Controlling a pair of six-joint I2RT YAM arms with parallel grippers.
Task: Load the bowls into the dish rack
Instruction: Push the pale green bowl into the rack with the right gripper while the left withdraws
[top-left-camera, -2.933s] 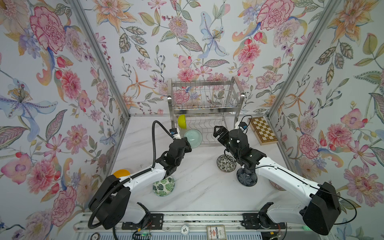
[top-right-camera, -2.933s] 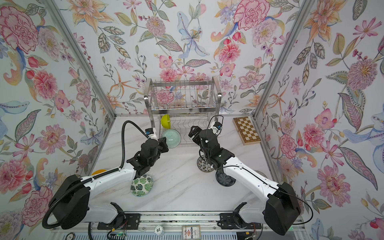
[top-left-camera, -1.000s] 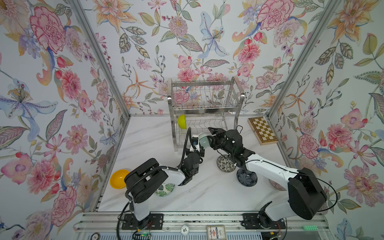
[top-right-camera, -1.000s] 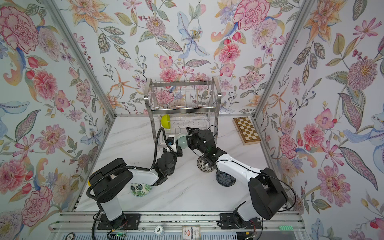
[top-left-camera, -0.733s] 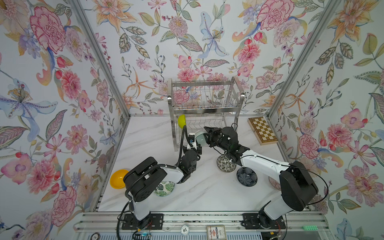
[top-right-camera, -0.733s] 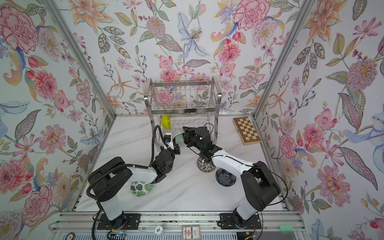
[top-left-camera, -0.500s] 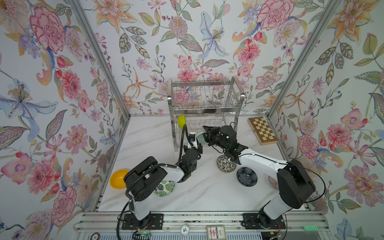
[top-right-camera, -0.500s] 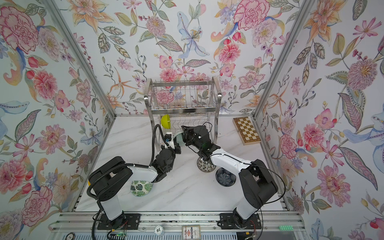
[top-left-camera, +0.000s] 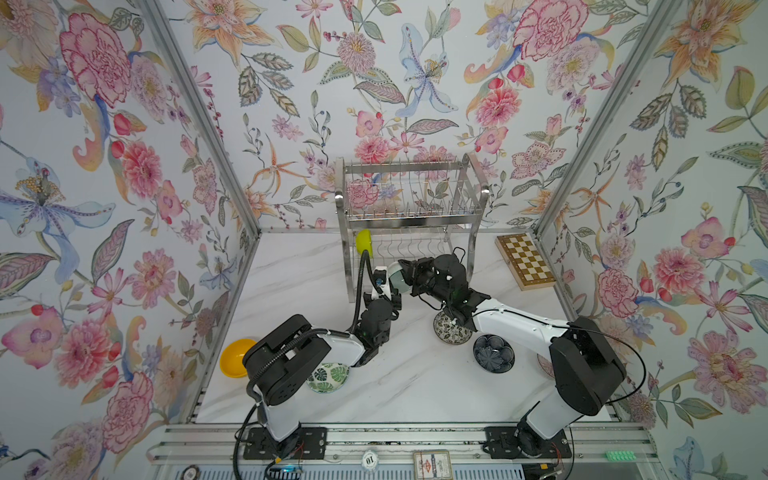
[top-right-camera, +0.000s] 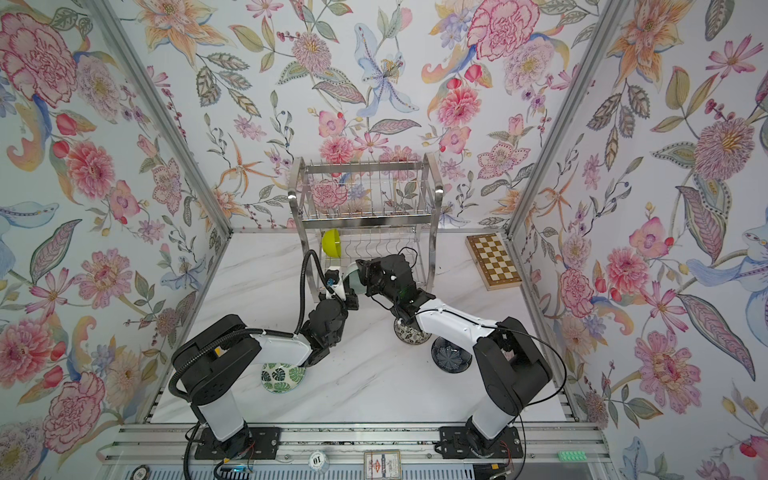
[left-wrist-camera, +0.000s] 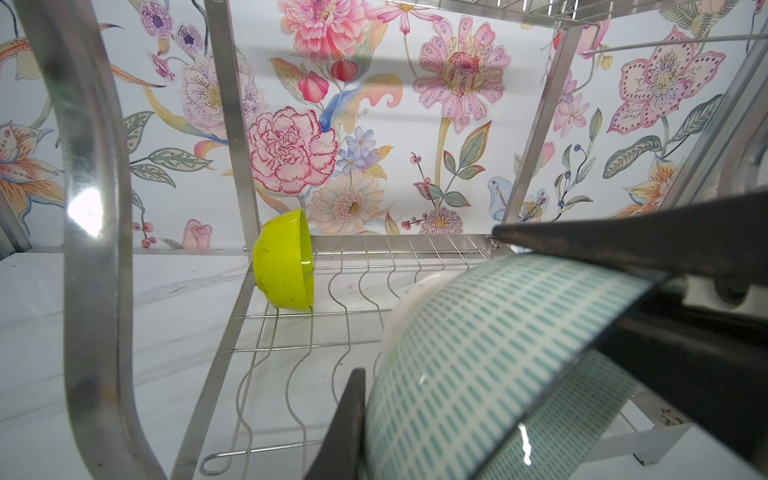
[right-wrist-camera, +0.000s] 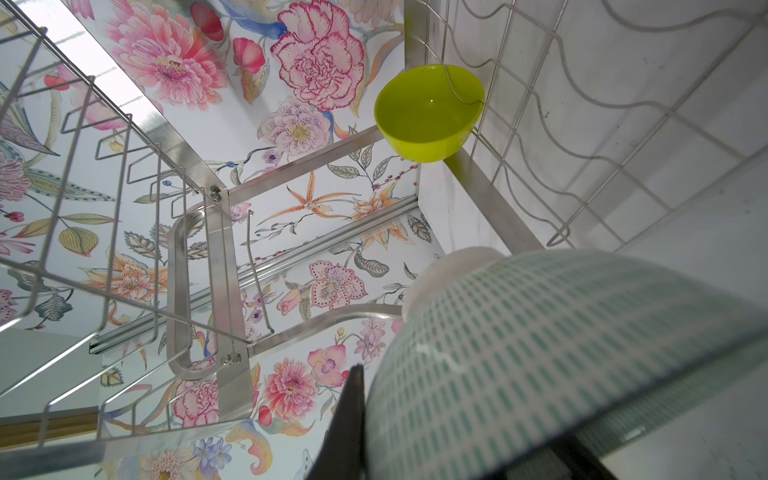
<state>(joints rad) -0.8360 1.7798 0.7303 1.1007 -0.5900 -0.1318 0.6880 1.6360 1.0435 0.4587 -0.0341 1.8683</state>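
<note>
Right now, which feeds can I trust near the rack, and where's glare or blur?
Left wrist view: hard glare on the dish rack handle, lime bowl sharp, pale aqua bowl soft at its nearest edge. Right wrist view: that bowl fills the foreground out of focus; a bright band washes out the upper wires. Both top views: even light, wall posts splayed by the wide lens.

aqua bowl: cut by frame edge | leaf bowl: half under left arm | floral bowl: part-hidden
</note>
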